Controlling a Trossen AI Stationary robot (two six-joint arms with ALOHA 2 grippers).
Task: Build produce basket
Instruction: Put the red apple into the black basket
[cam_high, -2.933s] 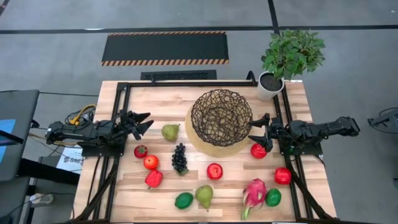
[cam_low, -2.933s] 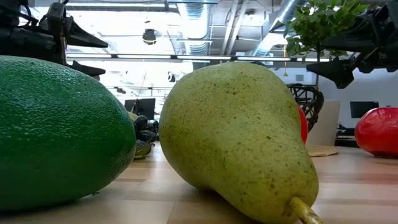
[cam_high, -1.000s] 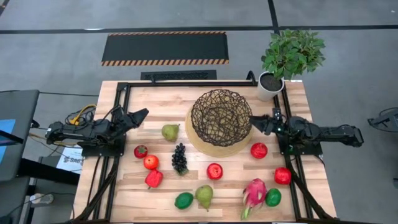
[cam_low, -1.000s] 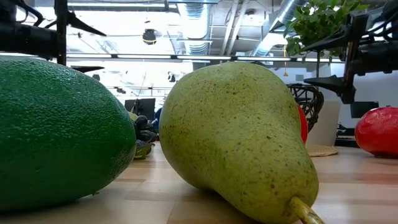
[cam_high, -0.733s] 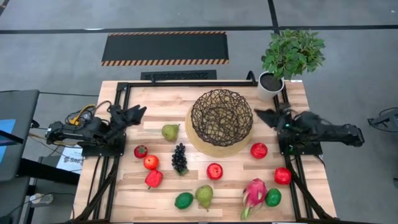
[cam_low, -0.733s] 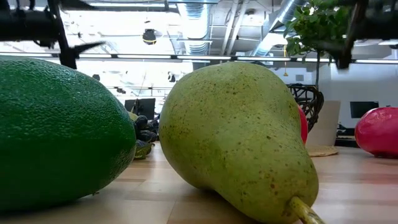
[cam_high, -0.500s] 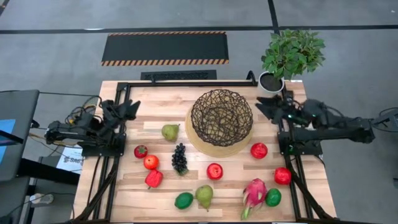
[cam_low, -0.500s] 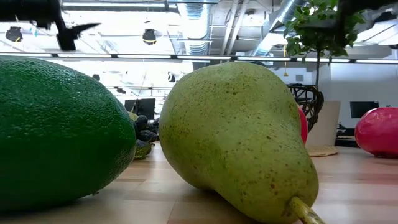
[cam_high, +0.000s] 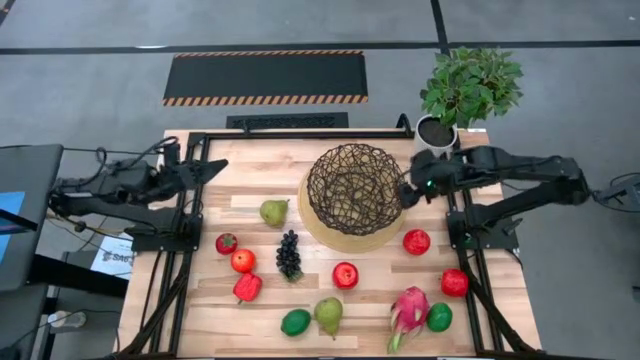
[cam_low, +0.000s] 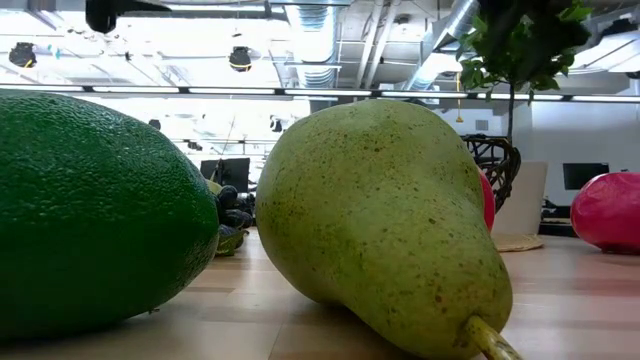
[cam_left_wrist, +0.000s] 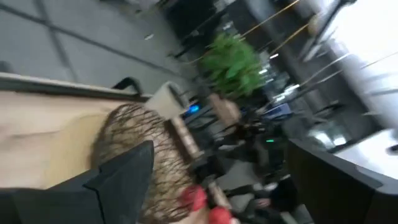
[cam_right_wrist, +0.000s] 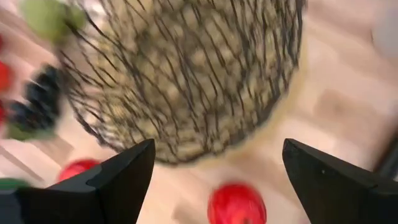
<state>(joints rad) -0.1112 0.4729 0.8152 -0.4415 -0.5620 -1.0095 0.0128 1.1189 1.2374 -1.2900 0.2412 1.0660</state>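
In the high view the dark wire basket stands on its tan disc base, right of the table's middle. Around it lie a green pear, a dark grape bunch, several red apples such as one, two limes, a second pear and a pink dragon fruit. My right gripper hovers open just beside the basket's right rim; its wrist view looks down on the basket. My left gripper is open, raised over the table's far-left part.
A white pot with a leafy plant stands at the far right corner, close behind my right arm. A black frame runs along the table's sides. In the low view a lime and a pear fill the foreground.
Both grippers have risen in the low view. The left one has stayed over the table's far-left part. The right arm has lifted and swung, so that its gripper now tips down beside the basket's right rim. No fruit has moved.
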